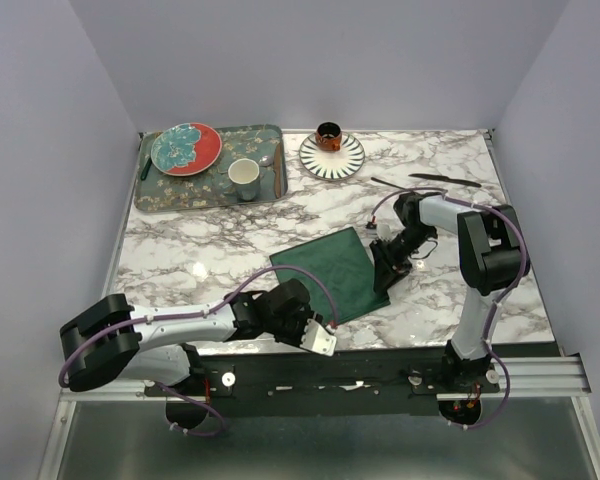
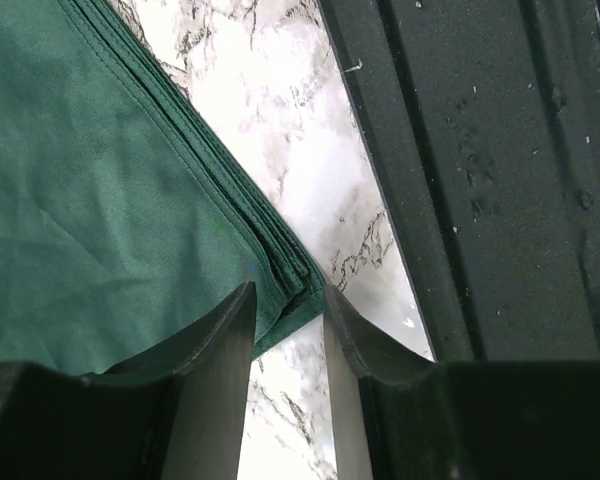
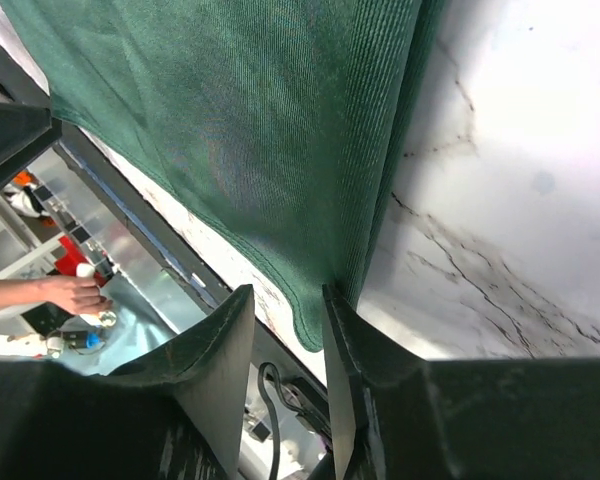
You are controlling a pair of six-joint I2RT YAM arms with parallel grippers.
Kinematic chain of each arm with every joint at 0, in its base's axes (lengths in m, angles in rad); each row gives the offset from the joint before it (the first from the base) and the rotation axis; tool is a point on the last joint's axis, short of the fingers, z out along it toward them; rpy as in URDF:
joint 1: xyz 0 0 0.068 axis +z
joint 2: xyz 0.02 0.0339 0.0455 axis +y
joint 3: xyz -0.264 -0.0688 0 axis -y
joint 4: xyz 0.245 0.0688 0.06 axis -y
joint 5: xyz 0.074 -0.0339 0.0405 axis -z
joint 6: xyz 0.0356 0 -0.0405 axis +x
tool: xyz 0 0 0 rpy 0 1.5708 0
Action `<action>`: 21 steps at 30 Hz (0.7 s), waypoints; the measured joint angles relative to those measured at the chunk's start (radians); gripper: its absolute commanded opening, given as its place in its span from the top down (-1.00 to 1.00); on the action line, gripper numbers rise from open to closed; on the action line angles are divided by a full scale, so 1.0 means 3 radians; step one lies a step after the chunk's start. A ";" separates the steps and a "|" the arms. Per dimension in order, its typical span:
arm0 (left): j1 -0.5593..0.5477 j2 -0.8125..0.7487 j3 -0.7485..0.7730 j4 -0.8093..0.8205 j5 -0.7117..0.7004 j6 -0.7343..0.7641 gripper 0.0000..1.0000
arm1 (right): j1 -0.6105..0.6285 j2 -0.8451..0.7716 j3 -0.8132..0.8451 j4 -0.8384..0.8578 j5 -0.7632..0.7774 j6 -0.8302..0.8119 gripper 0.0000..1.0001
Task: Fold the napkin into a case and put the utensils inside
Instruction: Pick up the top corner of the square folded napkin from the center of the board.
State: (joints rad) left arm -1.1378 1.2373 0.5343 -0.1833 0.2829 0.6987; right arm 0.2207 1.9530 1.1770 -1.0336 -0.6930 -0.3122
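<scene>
Two arms meet at one folded cloth in the overhead view. The napkin [image 1: 325, 270] lies flat on the marble table [image 1: 210, 240] as a dark green four-sided panel, turned at an angle and close to the front edge. The left gripper [image 1: 318, 325] sits at its nearest corner, and the right gripper [image 1: 384, 272] stands on its right edge. The utensils [image 1: 445, 180] lie well apart from the cloth, toward the far right of the table, near a striped plate [image 1: 315, 165] that carries a small cup [image 1: 328, 134]. A floral tray [image 1: 180, 195] occupies the far left.

From the left wrist, the left gripper [image 2: 288, 292] has its fingers [image 2: 220, 370] drawn in over the napkin [image 2: 110, 200]. The stacked layers of one corner lie just beyond the tips and bare marble shows between the fingers, so no pinch is seen. A black base rail [image 2: 500, 180] runs along the right.

From the right wrist, the right gripper [image 3: 285, 295] straddles a hemmed corner of the napkin [image 3: 240, 130], its jaws partly closed. The hem dips between the tips, but whether they press it or merely flank it cannot be told. Bare marble lies to the right.
</scene>
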 measured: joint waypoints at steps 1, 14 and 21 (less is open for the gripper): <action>-0.0001 0.0010 0.0000 0.0000 -0.0004 0.0005 0.19 | 0.0000 -0.0011 0.0001 -0.0001 0.0001 -0.0005 0.16; -0.0005 0.0086 0.0001 -0.0024 -0.0085 0.0117 0.61 | 0.0000 -0.0075 0.0008 -0.0014 0.0014 -0.0013 0.15; -0.0003 0.0141 0.0074 -0.0108 -0.0088 0.0164 0.95 | 0.0000 -0.0075 0.0078 -0.0027 0.0033 -0.0029 0.15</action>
State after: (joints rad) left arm -1.1385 1.2797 0.5564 -0.2157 0.2565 0.7479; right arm 0.2207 1.9305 1.2003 -1.0416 -0.6830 -0.3210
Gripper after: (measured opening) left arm 0.103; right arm 0.422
